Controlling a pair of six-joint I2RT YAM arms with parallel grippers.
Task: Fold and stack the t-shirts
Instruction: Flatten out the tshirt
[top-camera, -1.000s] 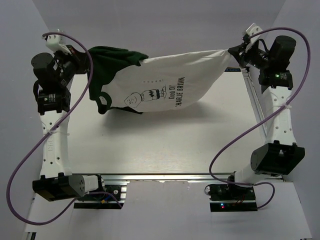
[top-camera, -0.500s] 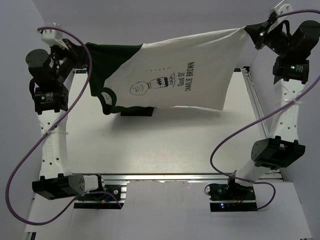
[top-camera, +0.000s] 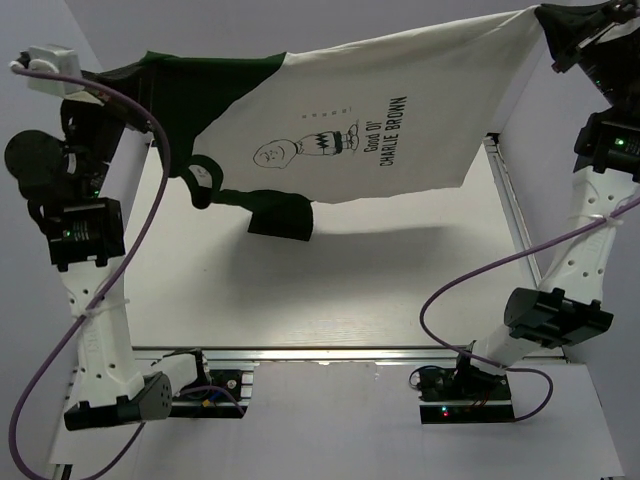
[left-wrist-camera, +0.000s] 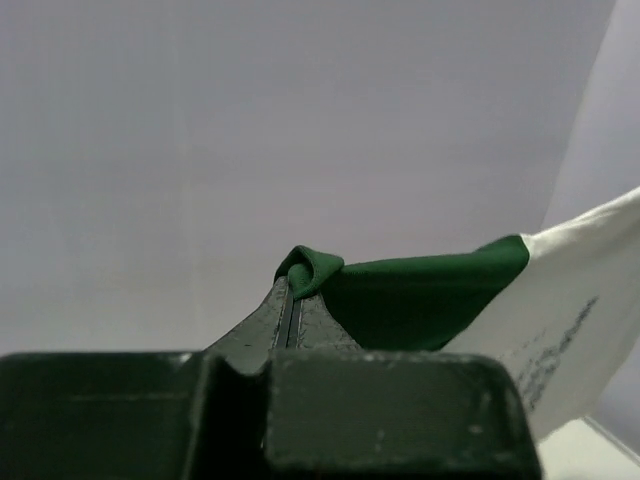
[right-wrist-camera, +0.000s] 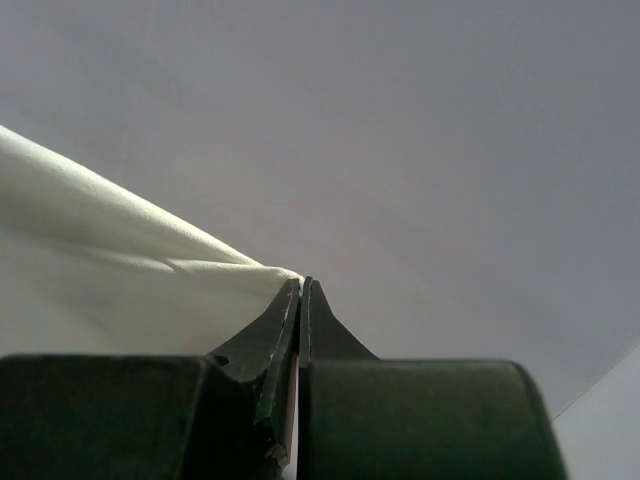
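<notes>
Aloft, both arms stretch the t-shirt (top-camera: 400, 110) wide above the table (top-camera: 400, 290), left gripper (left-wrist-camera: 295, 287) pinching its green sleeve, right gripper (right-wrist-camera: 302, 287) its white corner.

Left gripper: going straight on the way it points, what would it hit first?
The left gripper is shut on the green sleeve of the t-shirt. Past that fold its wrist view shows only the plain wall; how far away is unclear.

Count: 1 t-shirt (top-camera: 400, 130); 1 cartoon figure (top-camera: 275, 152) printed on it; 2 arms, left arm (top-camera: 95, 300) and right arm (top-camera: 590, 230); 2 tools, left tool (left-wrist-camera: 293, 290) and right tool (right-wrist-camera: 302, 285); 2 purple cables (top-camera: 423, 315); 1 worktop (top-camera: 350, 290)
</notes>
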